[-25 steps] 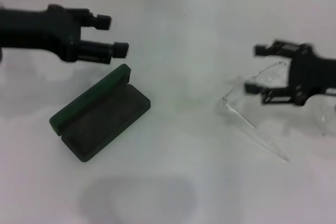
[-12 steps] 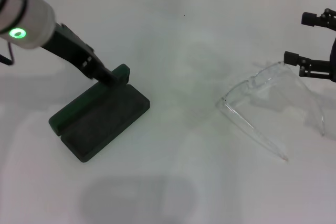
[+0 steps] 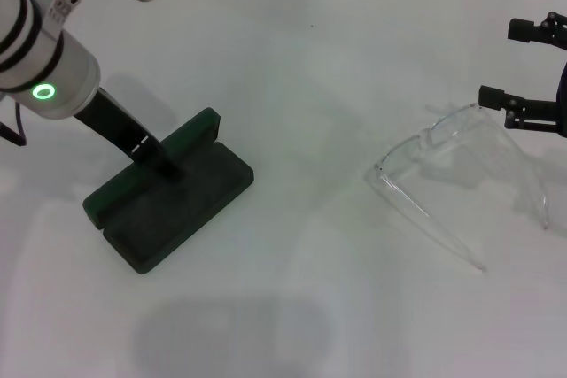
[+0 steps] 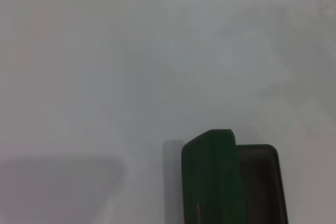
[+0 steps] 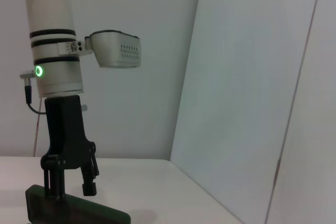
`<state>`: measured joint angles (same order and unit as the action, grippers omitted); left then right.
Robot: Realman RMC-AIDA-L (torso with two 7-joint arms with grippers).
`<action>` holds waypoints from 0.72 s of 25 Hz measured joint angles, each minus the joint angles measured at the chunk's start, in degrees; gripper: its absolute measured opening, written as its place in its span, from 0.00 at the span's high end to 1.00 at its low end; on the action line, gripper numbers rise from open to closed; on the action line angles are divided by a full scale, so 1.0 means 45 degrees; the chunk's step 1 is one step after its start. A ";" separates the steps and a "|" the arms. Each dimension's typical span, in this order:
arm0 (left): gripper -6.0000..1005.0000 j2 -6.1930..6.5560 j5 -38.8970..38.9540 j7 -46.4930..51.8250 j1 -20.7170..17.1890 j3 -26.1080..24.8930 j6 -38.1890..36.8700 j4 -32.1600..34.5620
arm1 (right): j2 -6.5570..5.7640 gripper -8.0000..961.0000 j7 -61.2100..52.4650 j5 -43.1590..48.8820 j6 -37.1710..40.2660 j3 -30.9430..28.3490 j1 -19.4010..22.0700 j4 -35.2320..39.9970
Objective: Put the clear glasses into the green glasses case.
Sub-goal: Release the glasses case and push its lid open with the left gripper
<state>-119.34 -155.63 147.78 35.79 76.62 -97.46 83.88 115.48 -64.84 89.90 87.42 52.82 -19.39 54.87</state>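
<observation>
Green glasses case (image 3: 168, 200): open, tabletop's left side. Left end effector (image 3: 159, 161): newly lowered onto the lid (image 3: 155, 164), fingers parted. Clear glasses (image 3: 461, 188): right edge, ungrasped; right end effector (image 3: 523, 73) beside them, unclenched. Insertion pending.

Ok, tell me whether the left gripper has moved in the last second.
Yes. The left gripper has swung down from above the green case's raised lid onto the case itself, fingers pointing downward. The case stayed put.
</observation>
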 joint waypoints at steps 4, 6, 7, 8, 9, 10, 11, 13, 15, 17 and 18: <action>0.18 -0.0003 -0.0100 -0.0205 -0.0047 -0.0004 0.0350 -0.0186 | 0.0001 0.10 0.0000 -0.0007 0.0001 -0.0001 0.0025 0.0007; 0.22 0.0019 -0.0137 -0.0274 -0.0012 -0.0022 0.0591 -0.0484 | 0.0002 0.10 0.0000 -0.0018 0.0023 -0.0004 0.0056 0.0012; 0.24 0.0041 -0.0139 -0.0300 0.0020 -0.0034 0.0678 -0.0652 | 0.0002 0.10 -0.0001 -0.0020 0.0038 -0.0008 0.0065 0.0012; 0.26 0.0059 -0.0140 -0.0322 0.0033 -0.0040 0.0715 -0.0772 | 0.0002 0.10 -0.0002 -0.0030 0.0084 -0.0020 0.0085 0.0014; 0.28 0.0086 -0.0143 -0.0366 0.0043 -0.0043 0.0737 -0.0930 | 0.0002 0.10 -0.0002 -0.0042 0.0122 -0.0030 0.0093 0.0014; 0.30 0.0105 -0.0145 -0.0414 0.0045 -0.0044 0.0747 -0.1083 | 0.0001 0.10 -0.0003 -0.0088 0.0158 -0.0064 0.0098 0.0013; 0.33 0.0114 -0.0148 -0.0465 0.0046 -0.0044 0.0750 -0.1160 | 0.0002 0.10 -0.0004 -0.0146 0.0227 -0.0125 0.0108 -0.0009; 0.37 0.0112 -0.0158 -0.0582 0.0039 -0.0044 0.0755 -0.1217 | 0.0002 0.10 -0.0006 -0.0231 0.0355 -0.0302 0.0120 -0.0064; 0.43 0.0054 -0.0166 -0.0662 0.0039 -0.0042 0.0758 -0.1173 | 0.0002 0.10 -0.0007 -0.0265 0.0563 -0.0563 0.0125 -0.0124; 0.51 0.0049 -0.0172 -0.0673 0.0040 -0.0040 0.0759 -0.1146 | 0.0002 0.10 -0.0007 -0.0275 0.0689 -0.0680 0.0129 -0.0157; 0.55 0.0043 -0.0176 -0.0685 0.0044 -0.0034 0.0760 -0.1108 | 0.0001 0.10 -0.0007 -0.0279 0.0724 -0.0706 0.0134 -0.0162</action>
<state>-119.15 -156.42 144.70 35.99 76.47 -94.04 78.89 115.49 -64.87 88.64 90.68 49.65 -18.79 54.14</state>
